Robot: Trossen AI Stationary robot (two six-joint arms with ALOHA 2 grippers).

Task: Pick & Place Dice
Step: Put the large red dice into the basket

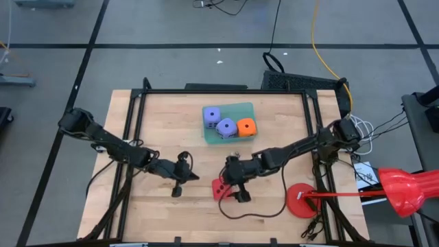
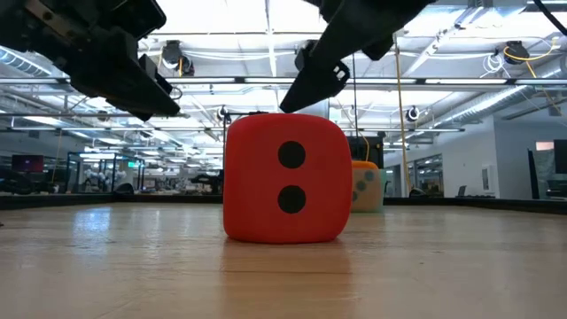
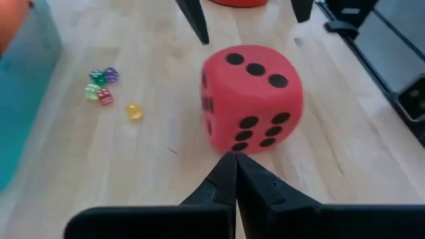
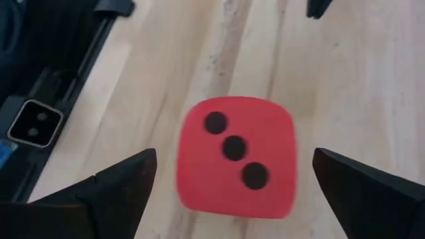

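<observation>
The red die (image 1: 219,188) is sitting on the table (image 1: 164,123) near the front edge, apart from the green tray (image 1: 245,110). I'm hovering the right gripper (image 1: 239,189) over it, fingers spread wide; next I'm judging a straight descent and squeeze. The left gripper (image 1: 180,186) is waiting pinched shut

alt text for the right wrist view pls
A red die with three black dots on top sits on a pale wooden table, between the open fingers of the right tool just above it.
</observation>
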